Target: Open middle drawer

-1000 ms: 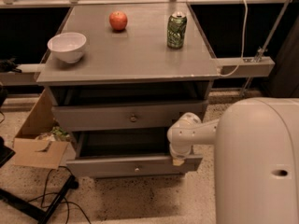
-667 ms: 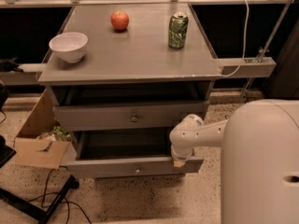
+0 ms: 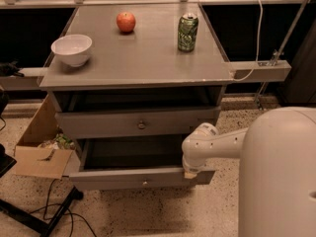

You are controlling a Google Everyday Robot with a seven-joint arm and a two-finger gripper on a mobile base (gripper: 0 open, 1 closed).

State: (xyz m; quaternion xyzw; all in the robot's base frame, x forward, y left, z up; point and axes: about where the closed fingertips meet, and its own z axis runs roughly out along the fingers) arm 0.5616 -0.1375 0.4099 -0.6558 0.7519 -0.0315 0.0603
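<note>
The middle drawer (image 3: 118, 178) is a wide, shallow grey drawer with a tiny round knob (image 3: 144, 183). It stands pulled out well past the drawer above, and its dark inside shows. My gripper (image 3: 189, 173) is at the right end of the drawer's front, at its top edge, below my white wrist (image 3: 200, 144). The taller-fronted top drawer (image 3: 138, 123) with the larger brass knob (image 3: 141, 125) sticks out a little. The lowest drawer is hidden.
On the cabinet top (image 3: 143, 58) stand a white bowl (image 3: 71, 49), a red apple (image 3: 126, 21) and a green can (image 3: 188, 32). A cardboard box (image 3: 39, 147) and a stand leg with cables (image 3: 44, 216) are on the floor at the left. My white body (image 3: 281, 181) fills the right.
The middle drawer has come out a little farther toward the camera, and my wrist and gripper have moved with its front. The things on top have not moved.
</note>
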